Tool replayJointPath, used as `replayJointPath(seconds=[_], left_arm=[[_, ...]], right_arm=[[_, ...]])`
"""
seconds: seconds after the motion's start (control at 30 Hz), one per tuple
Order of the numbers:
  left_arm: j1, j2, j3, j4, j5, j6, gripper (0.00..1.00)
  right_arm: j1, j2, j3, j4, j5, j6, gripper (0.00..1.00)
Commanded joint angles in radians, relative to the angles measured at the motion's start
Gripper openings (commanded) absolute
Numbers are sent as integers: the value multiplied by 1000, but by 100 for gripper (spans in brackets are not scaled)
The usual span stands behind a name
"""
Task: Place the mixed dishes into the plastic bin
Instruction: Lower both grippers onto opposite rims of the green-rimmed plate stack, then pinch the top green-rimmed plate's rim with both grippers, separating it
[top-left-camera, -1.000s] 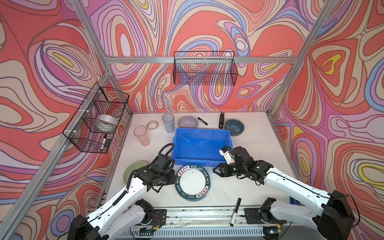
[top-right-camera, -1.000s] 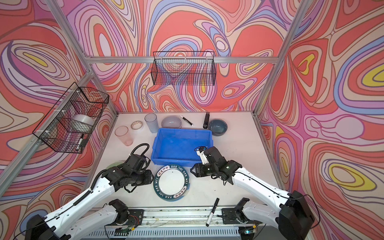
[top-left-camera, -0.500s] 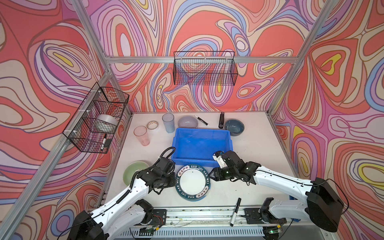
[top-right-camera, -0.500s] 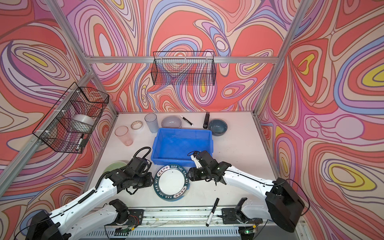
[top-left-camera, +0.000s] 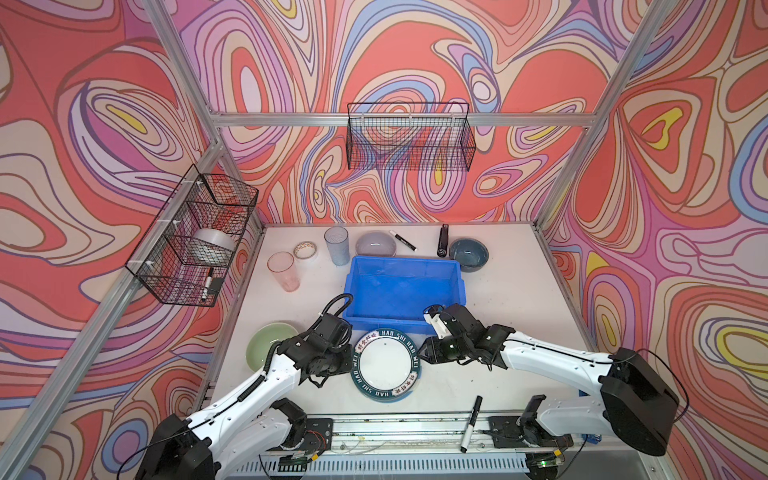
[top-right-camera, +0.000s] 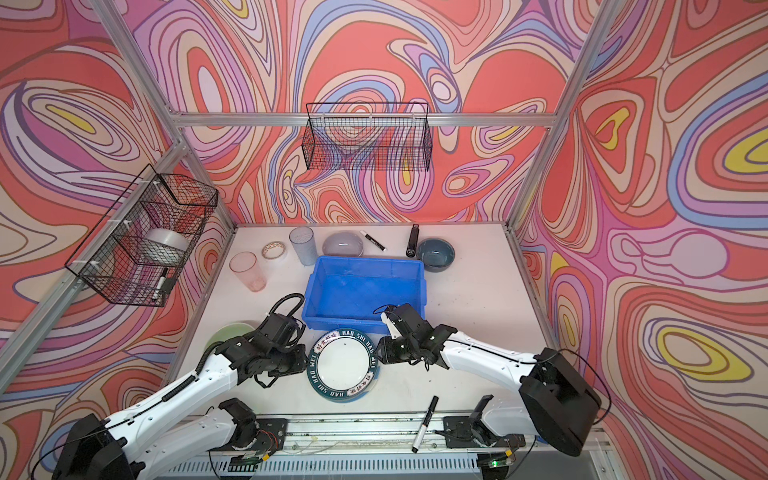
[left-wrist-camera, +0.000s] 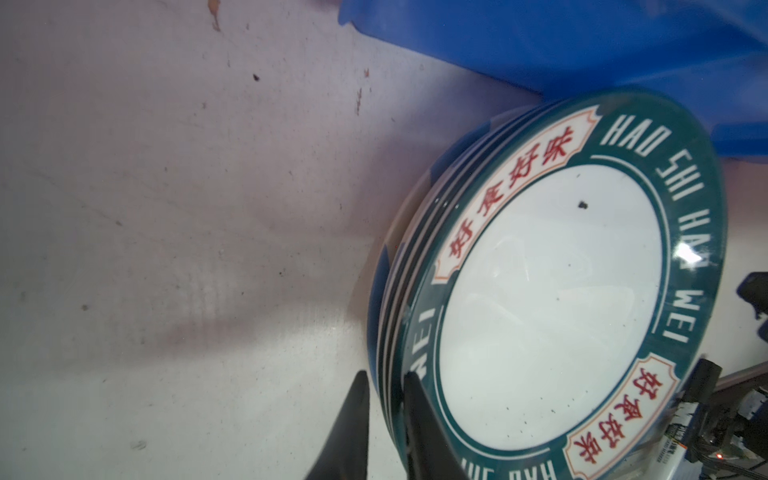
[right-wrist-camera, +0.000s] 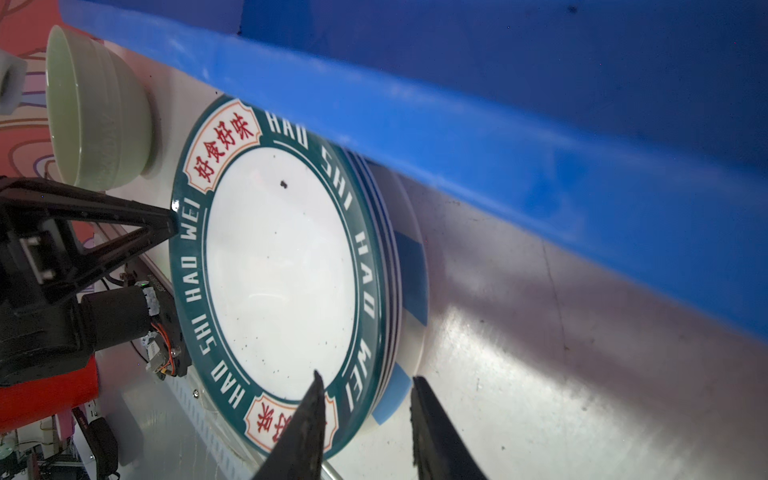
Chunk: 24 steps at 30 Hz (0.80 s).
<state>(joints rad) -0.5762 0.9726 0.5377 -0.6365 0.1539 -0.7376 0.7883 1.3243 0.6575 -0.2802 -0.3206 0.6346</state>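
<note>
A stack of plates topped by the teal-rimmed lettered plate (top-left-camera: 385, 365) (top-right-camera: 343, 365) lies on the table just in front of the blue plastic bin (top-left-camera: 403, 286) (top-right-camera: 363, 286). My left gripper (top-left-camera: 352, 360) (left-wrist-camera: 384, 376) is at the stack's left edge, shut on the rim, one finger on top and one below. At the right edge my right gripper (top-left-camera: 420, 358) (right-wrist-camera: 365, 382) straddles the rim, open, with a gap at the lower finger. The green bowl (top-left-camera: 268, 351) (right-wrist-camera: 95, 112) sits left of my left arm. The bin holds nothing.
Along the back stand a pink tumbler (top-left-camera: 283, 270), a bluish tumbler (top-left-camera: 336, 245), a lavender bowl (top-left-camera: 376, 244) and a dark blue bowl (top-left-camera: 468, 253), with a tape roll (top-left-camera: 305, 250) and a marker (top-left-camera: 402, 240). Another marker (top-left-camera: 471, 424) lies at the front edge. Wire baskets (top-left-camera: 409, 141) hang on the walls.
Both grippers have moved in to the plate stack, the right one coming down from the bin's front corner. Both pairs of jaws have narrowed around the rim.
</note>
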Motion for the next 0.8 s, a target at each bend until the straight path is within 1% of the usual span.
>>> replayJointPath(seconds=[0.0, 0.3, 0.63, 0.77], left_arm=[[-4, 8, -48, 12, 7, -12, 19], [-4, 13, -57, 14, 14, -13, 17], [-4, 21, -67, 21, 15, -17, 15], [-4, 27, -73, 25, 16, -19, 15]], right_arm=[[14, 28, -13, 22, 2, -1, 36], [19, 31, -28, 57, -28, -2, 35], [18, 29, -27, 73, -53, 4, 29], [20, 14, -25, 73, -61, 4, 28]])
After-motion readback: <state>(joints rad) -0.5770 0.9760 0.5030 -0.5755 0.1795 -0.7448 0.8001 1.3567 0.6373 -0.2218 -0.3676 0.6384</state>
